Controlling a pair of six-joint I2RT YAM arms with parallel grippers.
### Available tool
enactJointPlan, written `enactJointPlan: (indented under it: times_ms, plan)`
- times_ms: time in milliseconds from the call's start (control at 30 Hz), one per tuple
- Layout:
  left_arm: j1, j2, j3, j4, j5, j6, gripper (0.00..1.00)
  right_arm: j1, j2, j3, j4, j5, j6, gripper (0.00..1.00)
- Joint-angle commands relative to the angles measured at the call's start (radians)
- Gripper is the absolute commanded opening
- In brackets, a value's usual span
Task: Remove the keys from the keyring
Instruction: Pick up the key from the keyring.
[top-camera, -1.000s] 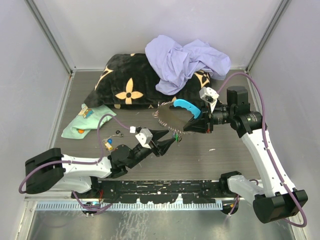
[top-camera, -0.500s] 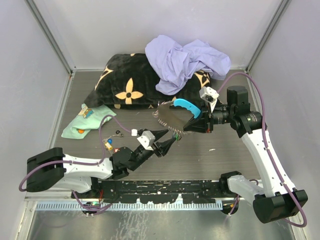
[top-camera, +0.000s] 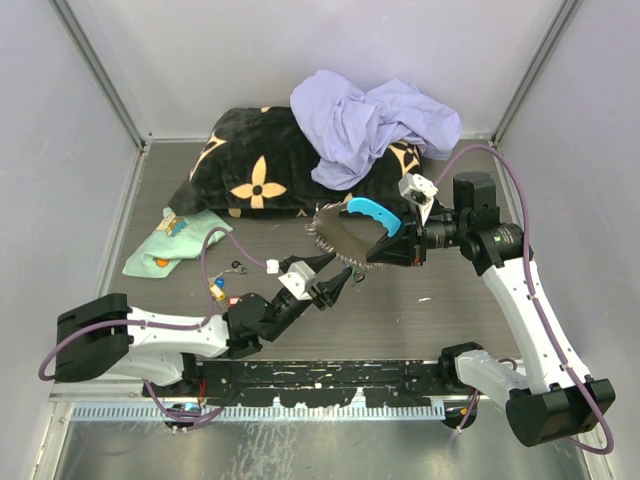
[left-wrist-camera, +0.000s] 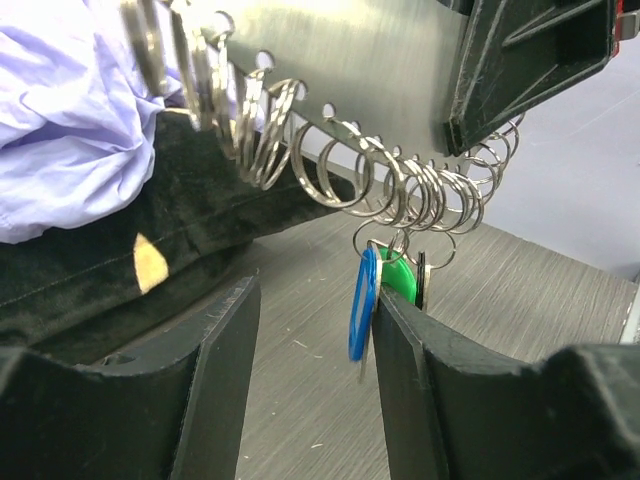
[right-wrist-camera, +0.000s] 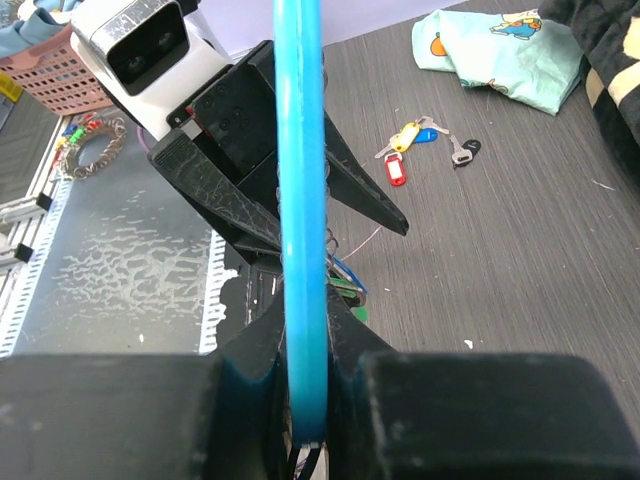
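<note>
The keyring (top-camera: 340, 237), a silver plate edged with many wire rings and a light-blue crescent (top-camera: 376, 214), hangs above the table, with my right gripper (top-camera: 388, 248) shut on it. The crescent (right-wrist-camera: 300, 200) runs edge-on between those jaws. Three keys dangle from the lowest rings, one with a blue tag (left-wrist-camera: 362, 305), one with a green tag (left-wrist-camera: 401, 279) and one black. My left gripper (left-wrist-camera: 312, 300) is open just below the rings (left-wrist-camera: 400, 190). The blue tag hangs between its fingers, close against the right finger (left-wrist-camera: 410, 350). Loose keys (top-camera: 222, 286) with red, yellow and blue tags lie on the table.
A black pillow with tan flowers (top-camera: 255, 170) lies at the back, with a lavender cloth (top-camera: 370, 115) on top. The mint-green cloth (top-camera: 175, 240) is at the left. A pink basket (right-wrist-camera: 60, 70) shows off the table in the right wrist view.
My left gripper has crept forward and right, up under the keyring's hanging keys. The right gripper and keyring have stayed put.
</note>
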Motion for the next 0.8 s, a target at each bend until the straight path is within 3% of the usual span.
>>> enactJointPlan:
  times_ms: [0, 567, 767]
  plan:
    - [-0.014, 0.027, 0.049, 0.082, -0.033, 0.053, 0.50, -0.006, -0.027, 0.010, 0.055, -0.045, 0.017, 0.01]
    - [-0.020, 0.036, 0.068, 0.084, -0.042, 0.099, 0.49, -0.006, -0.024, 0.007, 0.061, -0.048, 0.025, 0.01]
    - [-0.020, 0.033, 0.072, 0.090, -0.041, 0.117, 0.37, -0.008, -0.026, 0.006, 0.062, -0.048, 0.026, 0.01]
